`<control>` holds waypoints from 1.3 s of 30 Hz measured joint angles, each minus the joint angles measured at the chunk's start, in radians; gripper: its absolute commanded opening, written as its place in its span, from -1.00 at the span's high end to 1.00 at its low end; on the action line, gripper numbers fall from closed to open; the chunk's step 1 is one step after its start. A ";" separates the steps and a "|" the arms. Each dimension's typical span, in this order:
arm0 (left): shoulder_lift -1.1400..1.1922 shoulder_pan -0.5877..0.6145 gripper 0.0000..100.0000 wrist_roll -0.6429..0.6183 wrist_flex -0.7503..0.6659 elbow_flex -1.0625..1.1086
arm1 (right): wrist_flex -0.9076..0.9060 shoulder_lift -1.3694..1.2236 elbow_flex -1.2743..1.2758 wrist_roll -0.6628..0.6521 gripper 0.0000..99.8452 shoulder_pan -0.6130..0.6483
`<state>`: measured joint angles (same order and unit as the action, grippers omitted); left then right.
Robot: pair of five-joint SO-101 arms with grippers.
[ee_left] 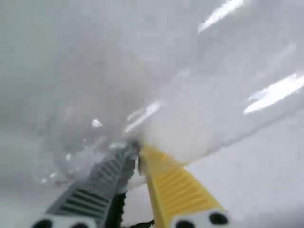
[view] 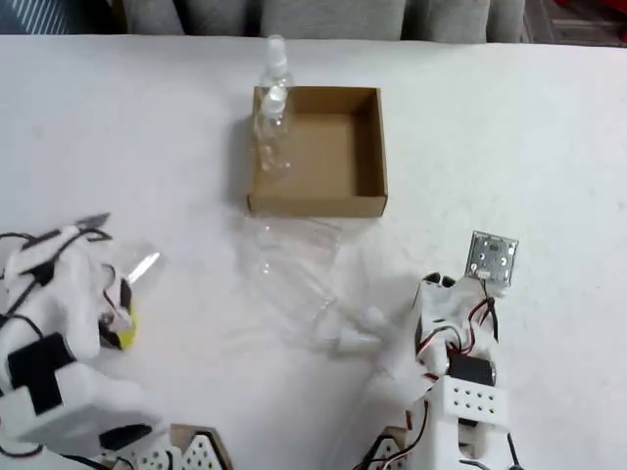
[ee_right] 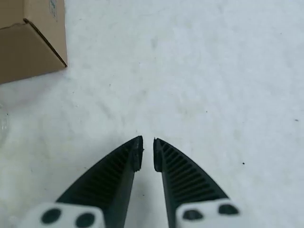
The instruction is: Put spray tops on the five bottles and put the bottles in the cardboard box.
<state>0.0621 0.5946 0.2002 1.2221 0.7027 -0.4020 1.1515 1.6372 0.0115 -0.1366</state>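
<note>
High view: we are seeing the cardboard box [view: 318, 206] sitting mid-table, a capped bottle [view: 272, 132] inside against a side wall, a second capped bottle [view: 277, 57] just behind, uncapped bottles [view: 289, 259] lying in front near loose spray tops [view: 358, 333]. Left wrist view: the left gripper [ee_left: 138, 154] is pressing its tips together, a blurred clear bottle [ee_left: 85, 142] alongside; we cannot tell whether it is pinched. Right wrist view: the right gripper [ee_right: 147, 152] is hanging over the table [ee_right: 213, 71], fingers nearly together on nothing.
</note>
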 measured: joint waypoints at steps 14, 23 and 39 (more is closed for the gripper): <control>0.118 0.025 0.95 -0.362 -0.052 -0.462 | 0.000 0.000 0.000 0.000 0.97 0.000; 0.118 0.023 0.63 -0.698 -0.133 -0.471 | 0.000 0.000 0.000 0.000 0.97 0.000; 0.118 -0.044 0.02 -1.175 -0.239 -0.471 | 0.000 0.000 0.000 0.000 0.97 0.000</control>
<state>0.1803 0.5501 -0.9751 0.9828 0.2317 -0.4020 1.1515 1.6372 0.0115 -0.1366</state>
